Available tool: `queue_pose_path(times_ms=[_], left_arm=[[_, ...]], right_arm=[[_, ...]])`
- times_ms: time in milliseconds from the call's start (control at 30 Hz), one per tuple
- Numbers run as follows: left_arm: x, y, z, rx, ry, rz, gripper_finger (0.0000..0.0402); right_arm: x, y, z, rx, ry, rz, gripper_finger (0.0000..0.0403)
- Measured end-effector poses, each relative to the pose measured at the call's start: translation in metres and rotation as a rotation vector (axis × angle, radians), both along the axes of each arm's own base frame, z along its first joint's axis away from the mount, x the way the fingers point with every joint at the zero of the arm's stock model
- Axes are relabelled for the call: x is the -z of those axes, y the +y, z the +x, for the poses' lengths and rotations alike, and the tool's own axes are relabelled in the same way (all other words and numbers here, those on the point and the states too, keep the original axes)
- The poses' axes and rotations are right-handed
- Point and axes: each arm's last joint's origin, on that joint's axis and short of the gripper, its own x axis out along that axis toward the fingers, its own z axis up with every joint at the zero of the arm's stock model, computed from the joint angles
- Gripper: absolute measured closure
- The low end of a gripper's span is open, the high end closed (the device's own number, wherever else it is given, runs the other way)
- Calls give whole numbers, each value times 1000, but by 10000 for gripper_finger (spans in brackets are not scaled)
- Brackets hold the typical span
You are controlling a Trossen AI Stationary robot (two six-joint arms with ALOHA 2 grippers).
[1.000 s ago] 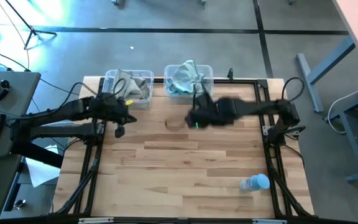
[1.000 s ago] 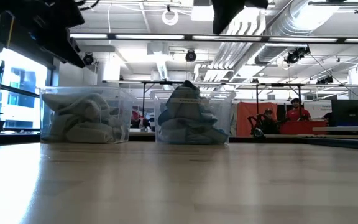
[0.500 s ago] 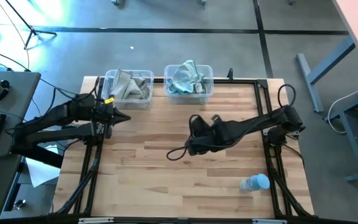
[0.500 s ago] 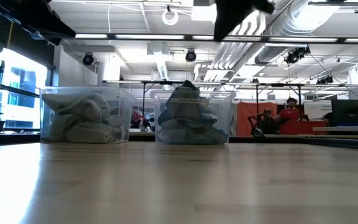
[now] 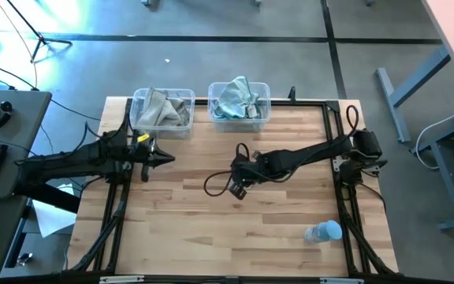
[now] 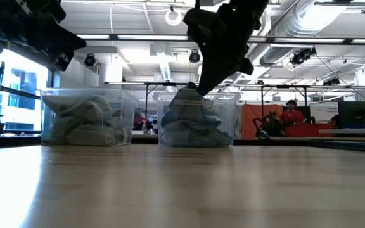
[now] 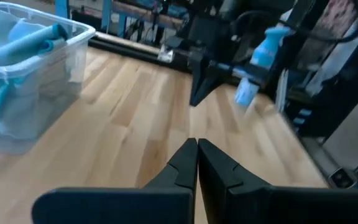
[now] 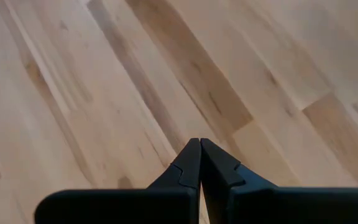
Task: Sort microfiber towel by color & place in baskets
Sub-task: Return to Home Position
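Note:
Two clear baskets stand at the table's far edge. The left basket (image 5: 162, 110) (image 6: 87, 118) holds grey-beige microfiber towels (image 5: 164, 107). The right basket (image 5: 239, 101) (image 6: 195, 120) holds blue-teal towels (image 5: 235, 96), and it also shows in the left wrist view (image 7: 23, 68). No towel lies on the bare wood. My left gripper (image 5: 168, 158) (image 7: 197, 146) is shut and empty, near the left basket's front, pointing toward the table's right. My right gripper (image 5: 239, 189) (image 8: 199, 144) is shut and empty above the table's middle.
A small bluish plastic bottle (image 5: 322, 231) (image 7: 260, 59) lies near the table's near right corner. A black cable (image 5: 215, 183) loops from the right arm. Black frame rails run along the table's sides (image 5: 117, 213). People and desks show in the room behind (image 6: 290, 117).
My right gripper has swung away from the blue-teal basket toward the near edge and the table's middle, coming lower. My left gripper has drawn back from the grey basket's front and now points toward the right. The towels in both baskets have stayed still.

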Motion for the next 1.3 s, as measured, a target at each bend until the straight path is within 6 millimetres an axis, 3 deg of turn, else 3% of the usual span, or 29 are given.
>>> queue_pose_path(times_ms=[200,367,767,900,1033,1167,1300], left_arm=[[18,-12,-3,-26,-20,0,401],[27,-18,-5,-31,-20,111,401],[51,-20,-15,-22,-139,213,401],[48,-21,-12,18,-296,268,402],[53,-19,-12,-22,-236,281,402],[54,-19,-11,-3,-230,260,402],[55,-19,-11,-1,-221,284,402]], right_arm=[[-7,-14,1,-53,-13,33,403],[-17,-28,0,-58,-55,53,403],[-31,-53,-3,-13,-107,86,403],[-31,-59,-3,-47,-97,76,403],[-28,-64,-7,-163,-37,11,403],[-27,-66,-10,-136,-10,29,403],[-23,-64,-11,-225,17,-15,403]])
